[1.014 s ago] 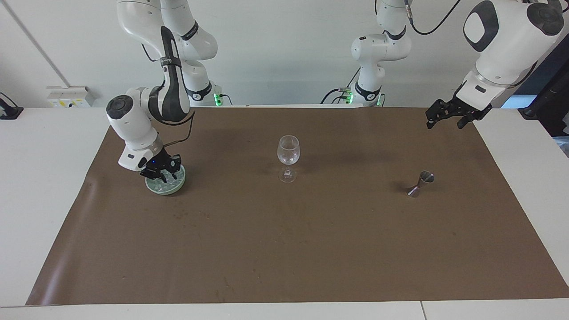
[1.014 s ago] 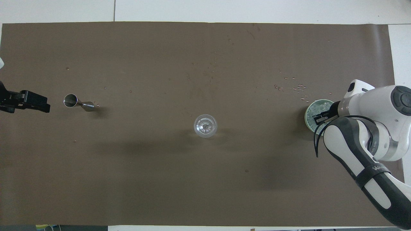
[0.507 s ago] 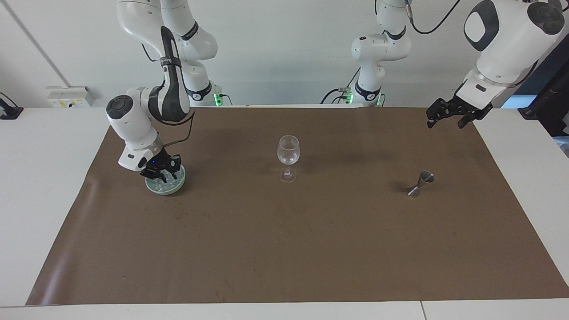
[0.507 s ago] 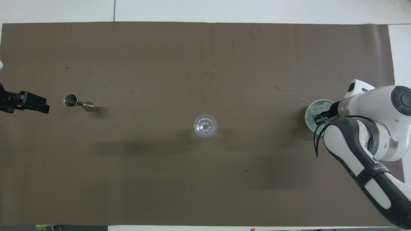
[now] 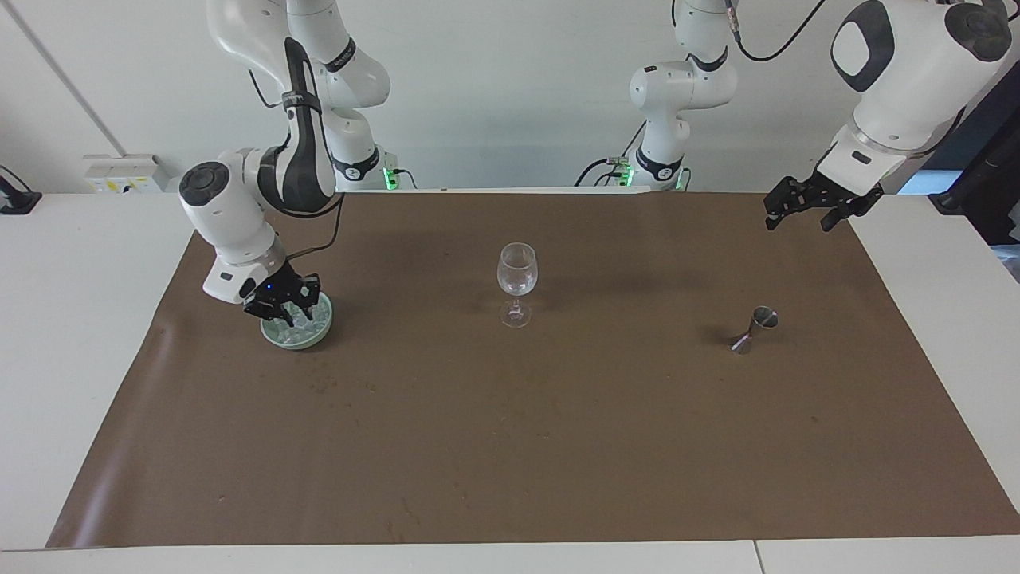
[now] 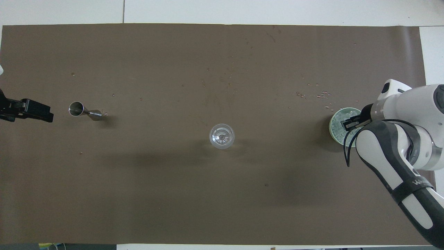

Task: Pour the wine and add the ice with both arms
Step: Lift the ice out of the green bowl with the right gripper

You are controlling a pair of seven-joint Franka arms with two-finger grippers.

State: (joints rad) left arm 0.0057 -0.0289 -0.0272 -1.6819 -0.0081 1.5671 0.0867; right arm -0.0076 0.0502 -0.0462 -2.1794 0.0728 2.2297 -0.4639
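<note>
The ice is a heap of small clear cubes in a pale green bowl at the right arm's end of the brown mat. My right gripper hangs just over the ice, tips down among or just above the cubes; I cannot see whether it holds one. In the overhead view it covers part of the bowl and the ice. A clear stemmed wine glass stands upright mid-mat. My left gripper waits open and empty, raised over the mat's edge at the left arm's end.
A small steel jigger stands on the mat toward the left arm's end, under no gripper; it also shows in the overhead view. Small droplets or specks lie on the mat just farther from the robots than the bowl.
My right arm has lifted a little and shifted toward its own end of the table, with the gripper still over the bowl. The left arm has barely moved.
</note>
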